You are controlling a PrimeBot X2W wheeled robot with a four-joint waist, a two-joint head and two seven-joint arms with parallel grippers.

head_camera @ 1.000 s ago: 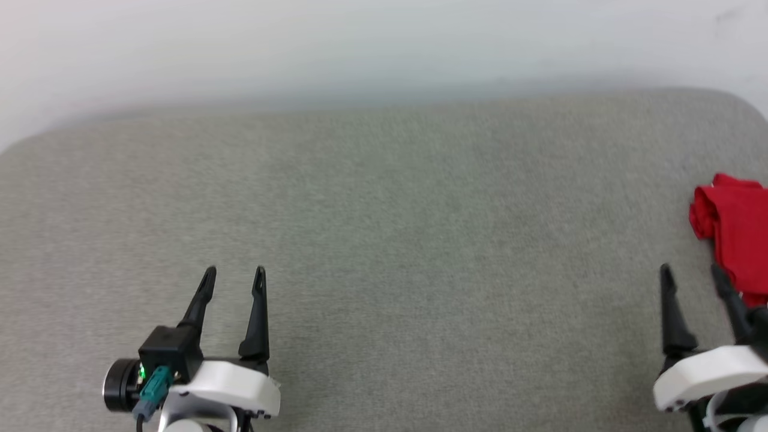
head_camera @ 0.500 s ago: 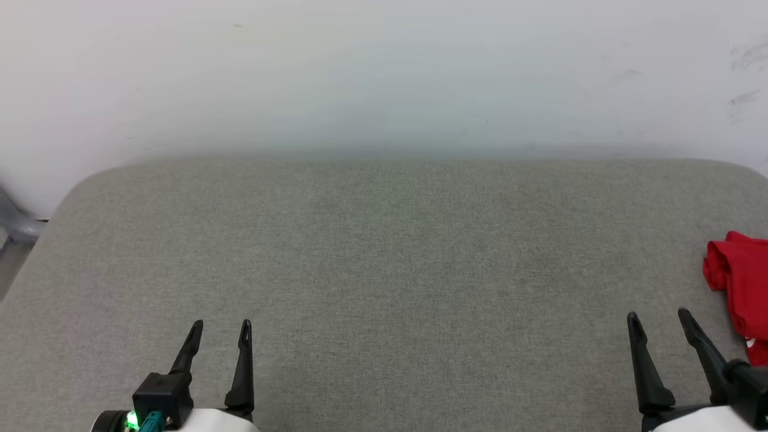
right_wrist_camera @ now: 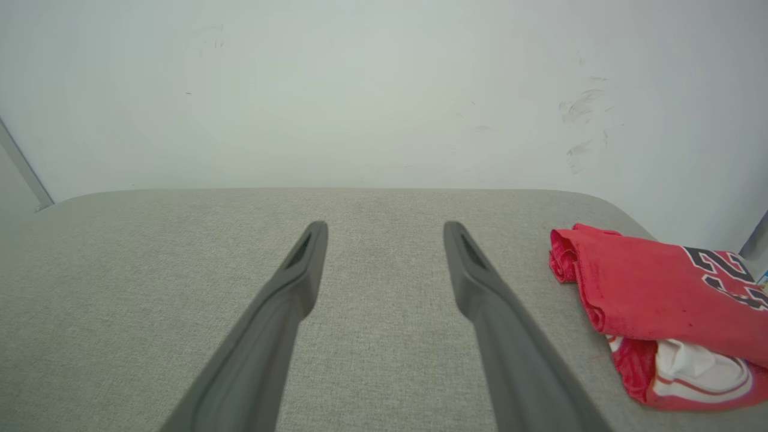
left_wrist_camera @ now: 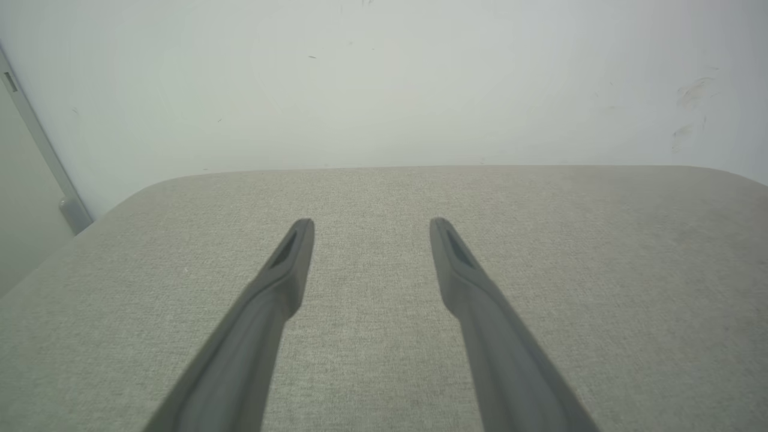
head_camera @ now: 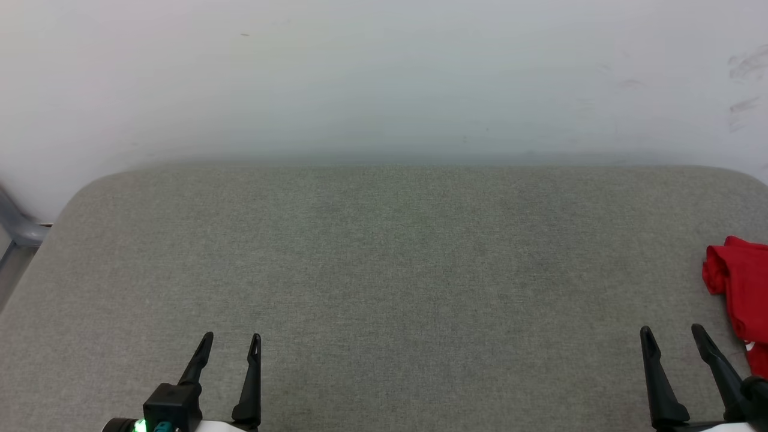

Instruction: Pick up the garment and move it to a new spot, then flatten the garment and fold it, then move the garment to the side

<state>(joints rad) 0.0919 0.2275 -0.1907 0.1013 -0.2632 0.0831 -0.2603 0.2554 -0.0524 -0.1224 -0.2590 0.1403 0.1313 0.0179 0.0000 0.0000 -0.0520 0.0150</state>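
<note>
Raised over the past second, the head camera is now being pointed higher, so more of the white wall point(head_camera: 384, 78) is being taken in and the grey fabric-covered bench point(head_camera: 384, 270), with everything over it, is being shown lower in that view; the garment point(head_camera: 741, 282) itself is being left where it lay. It is being shown as a loosely folded red bundle resting at the bench's right edge, partly cut off by the head view's border. From the right wrist camera, a black, white-outlined number point(right_wrist_camera: 720, 267) is being displayed on its upper layer, and a white sleeve point(right_wrist_camera: 690, 366) with striped trim is being exposed beneath, at the near end. The right gripper point(head_camera: 671, 329) is being held over the near side of the bench toward its right edge, jaws spread wide apart and empty, just beside the garment without touching it. The left gripper point(head_camera: 233, 337) is being held over the near side toward the left edge, jaws likewise wide apart with bare fabric showing between its fingers point(left_wrist_camera: 288, 264), well apart from the garment.
</note>
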